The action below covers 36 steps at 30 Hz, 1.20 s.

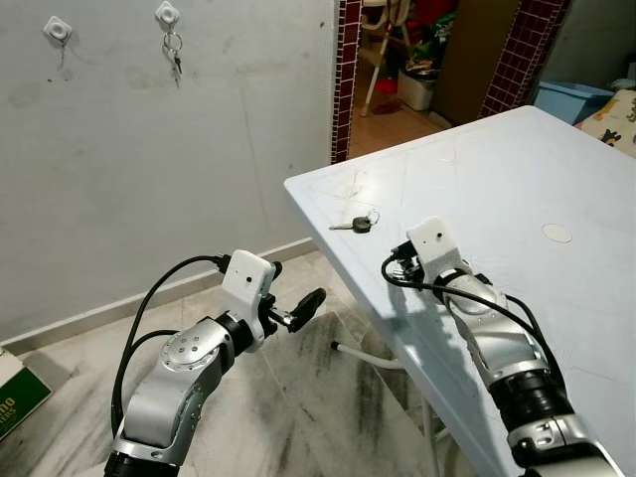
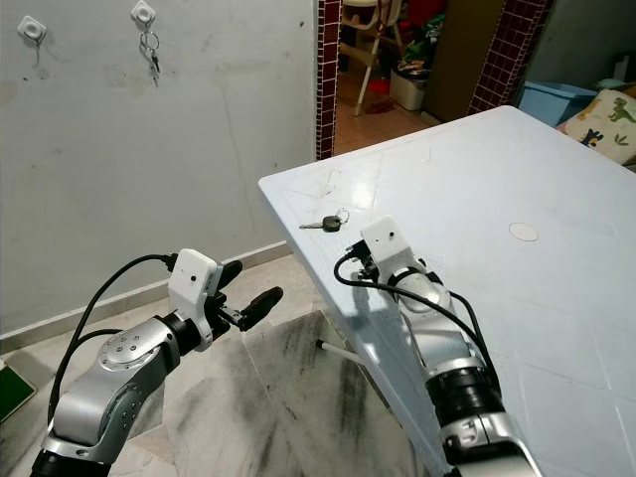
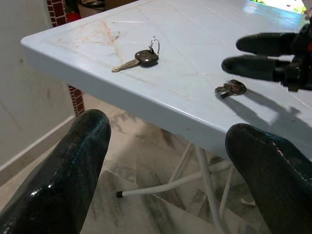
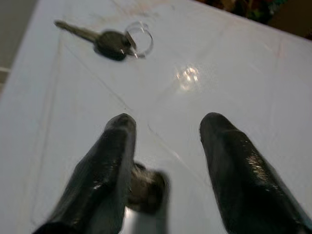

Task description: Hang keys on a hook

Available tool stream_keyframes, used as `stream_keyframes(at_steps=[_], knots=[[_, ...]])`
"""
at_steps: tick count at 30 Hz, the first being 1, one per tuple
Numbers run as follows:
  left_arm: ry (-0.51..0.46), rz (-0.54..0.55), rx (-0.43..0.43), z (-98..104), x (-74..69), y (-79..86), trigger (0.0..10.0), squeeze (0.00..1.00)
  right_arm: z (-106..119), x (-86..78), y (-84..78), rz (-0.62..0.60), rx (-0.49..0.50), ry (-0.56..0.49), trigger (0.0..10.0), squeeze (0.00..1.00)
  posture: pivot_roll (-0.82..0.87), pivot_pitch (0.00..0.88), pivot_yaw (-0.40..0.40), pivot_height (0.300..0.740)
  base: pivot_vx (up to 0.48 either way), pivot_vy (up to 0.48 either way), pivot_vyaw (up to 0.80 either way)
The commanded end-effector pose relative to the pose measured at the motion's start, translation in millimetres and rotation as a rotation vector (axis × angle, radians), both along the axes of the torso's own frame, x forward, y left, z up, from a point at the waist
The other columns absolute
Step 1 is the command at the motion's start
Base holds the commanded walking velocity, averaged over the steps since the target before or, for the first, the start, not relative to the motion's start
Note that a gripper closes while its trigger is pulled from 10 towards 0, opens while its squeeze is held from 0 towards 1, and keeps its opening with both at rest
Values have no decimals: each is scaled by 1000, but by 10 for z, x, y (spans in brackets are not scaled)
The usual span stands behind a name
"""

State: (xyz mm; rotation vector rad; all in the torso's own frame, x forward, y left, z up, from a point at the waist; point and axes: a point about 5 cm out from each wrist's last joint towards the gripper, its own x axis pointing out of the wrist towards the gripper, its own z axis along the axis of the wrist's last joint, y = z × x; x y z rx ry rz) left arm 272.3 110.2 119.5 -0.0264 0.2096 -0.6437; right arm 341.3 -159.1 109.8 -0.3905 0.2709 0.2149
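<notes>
Pale blue plastic surface (image 1: 517, 189) carries a black-headed key with a silver ring (image 1: 355, 224) near its corner. The right gripper (image 4: 165, 141) hovers just short of it, fingers apart; the left gripper (image 3: 165, 161), fingers also apart, waits off the edge. Pickup is in hand: the right gripper should advance and close on the key.

White table (image 1: 517, 179) on marble floor (image 1: 298, 397) — perhaps a blue bin (image 1: 571, 99) behind.

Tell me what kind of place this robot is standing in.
Probably a home's entry or utility area. A scuffed grey wall carries two wall hooks, one already holding keys; a white plastic table stands on a marble-look floor, and a doorway framed in dark red tiles opens onto a cluttered room.
</notes>
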Motion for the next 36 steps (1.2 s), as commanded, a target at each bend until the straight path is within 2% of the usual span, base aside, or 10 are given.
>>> stream_keyframes(at_steps=[1, 4, 10, 21, 22, 23, 24, 25, 29, 36], knots=[[-6, 7, 17, 8, 7, 15, 10000, 0, 67, -13, -14, -23, 25, -22, 10000, 1000, 70, 17, -14, 740, 0, 0, 0], [-7, 8, 18, 7, 10, 18, 10000, 0, 70, -60, -35, -36, 40, -34, 10000, 1000, 66, 14, -14, 740, 0, 0, 0], [-6, 7, 18, 6, 17, 23, 10000, 0, 21, -190, -69, 11, 55, -27, 10000, 1000, 56, 17, -10, 740, 0, 0, 0], [7, -42, 4, 14, 7, -36, 10000, 0, -5, -155, -64, 21, 54, -15, 10000, 1000, 57, 16, -8, 740, 0, 0, 0], [14, -65, -2, 11, -12, -55, 10000, 0, -11, -143, -56, 21, 55, -13, 10000, 816, 57, 16, -8, 740, 0, 0, 0], [21, -82, -6, 9, -28, -69, 10000, 0, -13, -136, -51, 21, 54, -13, 10000, 529, 61, 18, -7, 740, 0, 0, 0], [26, -93, -8, 8, -38, -79, 10000, 0, -15, -132, -48, 21, 53, -12, 10000, 192, 61, 18, -7, 740, 0, 0, 0], [32, -109, -7, 3, -55, -94, 10000, 0, -19, -125, -46, 20, 50, -9, 10000, 0, 63, 18, -8, 740, 0, 0, 0], [69, -186, 7, -49, -144, -161, 10000, 0, -9, -83, -34, 23, 43, -2, 10000, 0, 62, 20, -6, 740, 0, 0, 0], [82, -203, 18, -71, -173, -163, 10000, 0, -13, -27, -41, 60, 24, 23, 10000, 0, 63, 26, -3, 740, 0, 0, 0]])
